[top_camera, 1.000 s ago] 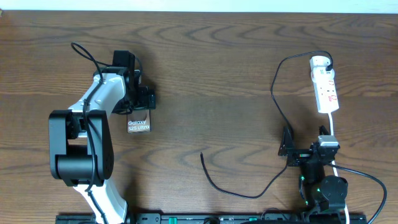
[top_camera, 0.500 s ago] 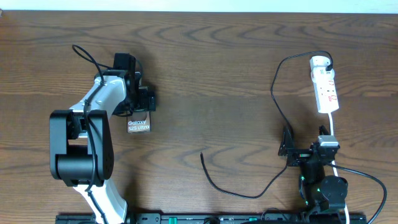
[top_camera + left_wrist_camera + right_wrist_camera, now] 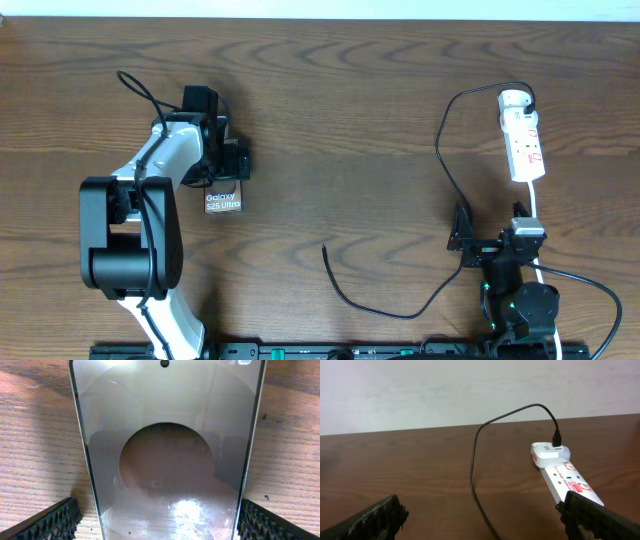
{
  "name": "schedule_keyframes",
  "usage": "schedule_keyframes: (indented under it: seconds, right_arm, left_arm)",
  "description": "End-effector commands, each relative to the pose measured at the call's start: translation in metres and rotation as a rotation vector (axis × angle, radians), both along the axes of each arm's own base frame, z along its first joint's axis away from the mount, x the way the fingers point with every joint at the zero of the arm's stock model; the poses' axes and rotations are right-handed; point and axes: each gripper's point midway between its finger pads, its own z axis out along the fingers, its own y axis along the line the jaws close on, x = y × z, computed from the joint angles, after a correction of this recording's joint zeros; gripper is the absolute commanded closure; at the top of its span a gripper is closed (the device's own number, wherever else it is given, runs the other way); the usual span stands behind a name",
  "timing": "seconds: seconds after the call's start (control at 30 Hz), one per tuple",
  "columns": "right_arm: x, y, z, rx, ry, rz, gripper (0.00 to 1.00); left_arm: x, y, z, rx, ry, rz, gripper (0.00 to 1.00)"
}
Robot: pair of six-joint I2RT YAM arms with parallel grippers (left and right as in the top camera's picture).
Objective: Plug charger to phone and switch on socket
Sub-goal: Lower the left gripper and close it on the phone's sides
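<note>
At nine o'clock overhead, I see my left gripper [image 3: 226, 178] over the dark glossy rectangular phone [image 3: 223, 200]. At two o'clock, the narrow white power strip [image 3: 522, 140] holds the thin black charger cable [image 3: 440, 150].

Left wrist: the pads [image 3: 50, 522] straddle the phone [image 3: 165, 460], parted, not clamping.

Right wrist: my right gripper [image 3: 485, 515] gapes wide, empty, with the power strip [image 3: 565, 472] at three o'clock.

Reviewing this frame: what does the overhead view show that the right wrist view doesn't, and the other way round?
Only overhead: the phone lying partly under the left gripper, and the charger's free end loose on the table, not plugged in. Only right wrist: a pale wall beyond the table's far edge, and a clear look at the right gripper open wide. Both: the socket with the charger's cable running from its far end.
</note>
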Motion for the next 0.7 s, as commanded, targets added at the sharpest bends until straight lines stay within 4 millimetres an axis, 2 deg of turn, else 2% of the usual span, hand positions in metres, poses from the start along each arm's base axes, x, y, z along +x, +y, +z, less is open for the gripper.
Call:
schedule_keyframes:
  seconds: [0.0, 0.67]
  right_arm:
    - [-0.0002, -0.0012, -0.0005, -0.009, 0.000, -0.002, 0.01]
    - [-0.0002, -0.0012, -0.0005, -0.009, 0.000, -0.002, 0.01]
  left_arm:
    - [-0.0080, 0.0016, -0.0091, 0.006, 0.031, -0.013, 0.02]
    - [-0.0124, 0.0017, -0.0110, 0.008, 0.044, -0.030, 0.02]
